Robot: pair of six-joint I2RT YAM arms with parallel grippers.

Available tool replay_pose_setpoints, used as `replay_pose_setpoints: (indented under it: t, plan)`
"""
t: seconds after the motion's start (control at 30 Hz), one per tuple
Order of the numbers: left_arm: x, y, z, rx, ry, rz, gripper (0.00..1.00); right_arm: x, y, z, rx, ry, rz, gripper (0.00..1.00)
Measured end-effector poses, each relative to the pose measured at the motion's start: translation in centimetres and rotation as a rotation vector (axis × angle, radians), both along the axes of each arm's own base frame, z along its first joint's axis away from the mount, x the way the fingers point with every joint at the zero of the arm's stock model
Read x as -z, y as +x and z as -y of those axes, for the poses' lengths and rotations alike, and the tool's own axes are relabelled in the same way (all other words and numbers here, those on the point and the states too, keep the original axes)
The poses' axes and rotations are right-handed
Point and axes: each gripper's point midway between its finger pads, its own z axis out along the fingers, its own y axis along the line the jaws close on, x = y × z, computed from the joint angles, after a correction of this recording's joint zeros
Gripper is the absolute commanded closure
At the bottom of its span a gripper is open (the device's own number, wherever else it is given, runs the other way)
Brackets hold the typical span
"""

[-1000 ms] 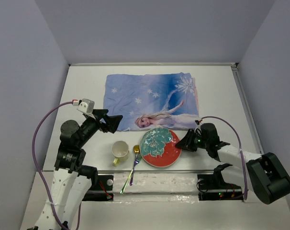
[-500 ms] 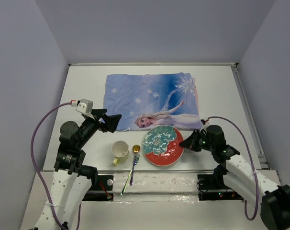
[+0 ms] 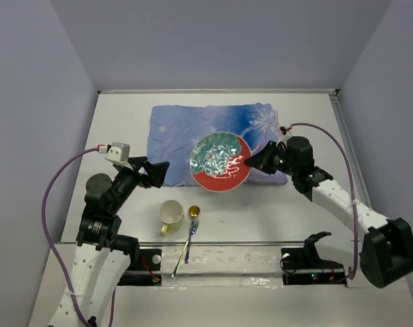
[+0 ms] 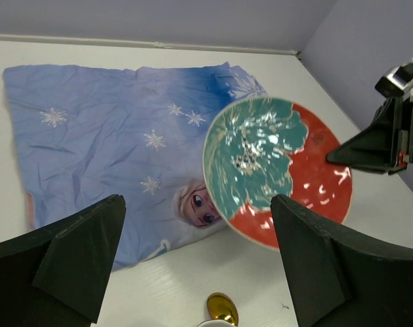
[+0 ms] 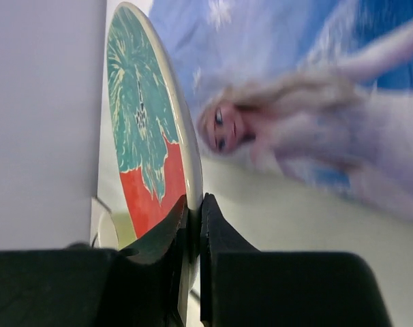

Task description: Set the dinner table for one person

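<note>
My right gripper (image 3: 251, 163) is shut on the rim of the red and teal plate (image 3: 220, 162) and holds it in the air over the near edge of the blue princess mat (image 3: 193, 133). The plate also shows in the left wrist view (image 4: 278, 170) and edge-on in the right wrist view (image 5: 148, 129), pinched between the jaws. My left gripper (image 3: 155, 174) is open and empty, to the left of the plate, above the white dinner table (image 3: 118, 122). A yellow cup (image 3: 171, 214), a gold spoon (image 3: 193, 212) and an iridescent fork (image 3: 186, 246) lie near the front edge.
The mat (image 4: 104, 136) lies spread flat across the table's far middle. The grey walls close in the table on three sides. The arm bases stand along the near edge.
My right gripper has lifted the plate off the table near the front and carried it away and to the left, over the mat's near edge. The left arm has barely moved.
</note>
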Motion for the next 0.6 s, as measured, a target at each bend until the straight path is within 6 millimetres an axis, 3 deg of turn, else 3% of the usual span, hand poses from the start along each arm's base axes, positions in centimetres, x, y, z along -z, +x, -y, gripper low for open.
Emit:
replay_pose_setpoints:
  t: [0.17,0.27,0.4,0.6]
  plan:
    - [0.5,0.2,-0.9,-0.059,0.005,-0.018,0.01,-1.2,7.6,-1.8,0.068,0.005,0.068,1.0]
    - [0.3,0.2,-1.1,-0.074,0.005,-0.013,0.01,0.4,11.3,-2.9,0.098,0.002,0.052,1.0]
    - [0.4,0.2,-1.2,-0.084,0.007,-0.016,0.01,2.7,14.4,-3.7,0.123,-0.016,0.007,1.0]
    - [0.8,0.3,-1.6,-0.107,0.012,-0.031,0.01,4.6,16.4,-4.0,0.154,-0.023,-0.031,1.0]
